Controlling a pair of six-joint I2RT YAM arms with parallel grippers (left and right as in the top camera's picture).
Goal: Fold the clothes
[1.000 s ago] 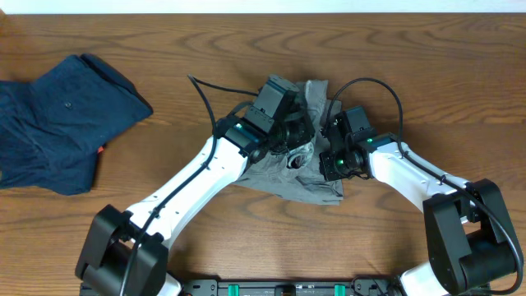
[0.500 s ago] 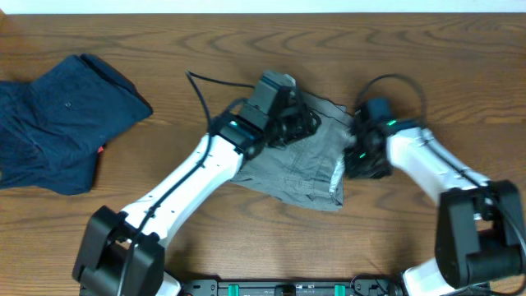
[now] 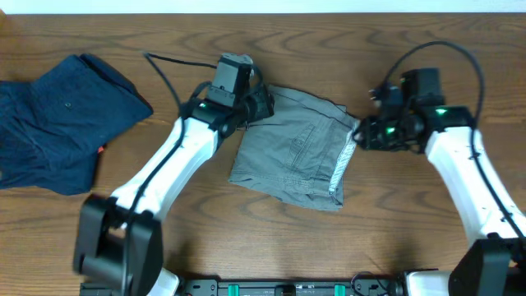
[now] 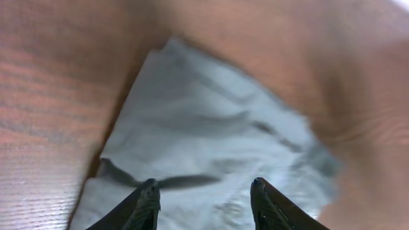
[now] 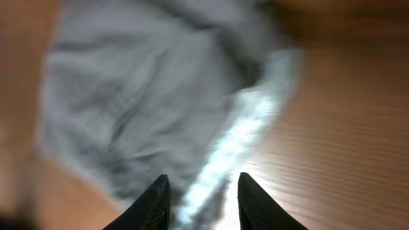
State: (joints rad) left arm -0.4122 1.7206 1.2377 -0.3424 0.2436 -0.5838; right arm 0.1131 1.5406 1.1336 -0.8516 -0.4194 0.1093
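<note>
Grey cotton shorts [image 3: 292, 152] are located near the middle of the worktop [image 3: 411, 238], spread into a rough four-sided shape. The pale waistband lining [image 3: 341, 168] is exposed along the right edge, and wrinkles are seen across the panel.

The left claw [image 3: 259, 103] is positioned at the upper left corner of the fabric. In the left wrist view its fingers are set wide apart above the cloth, with nothing held. The right claw [image 3: 362, 136] is positioned at the upper right corner, by the waistband. Its fingers are likewise apart, with the pale lining running beneath the gap. That view is blurred, so contact with the cloth cannot be confirmed.

The step in hand is judged to be the taking of an edge for a fold. Both corners should be pinched through all layers, lifted level and carried across together, so that no crease is trapped.

A dark navy garment [image 3: 57, 123] is placed well apart at the left end and is not to be disturbed. A black cable [image 3: 168, 64] loops beside the left arm, apart from the shorts. No obstruction to a fold is seen
</note>
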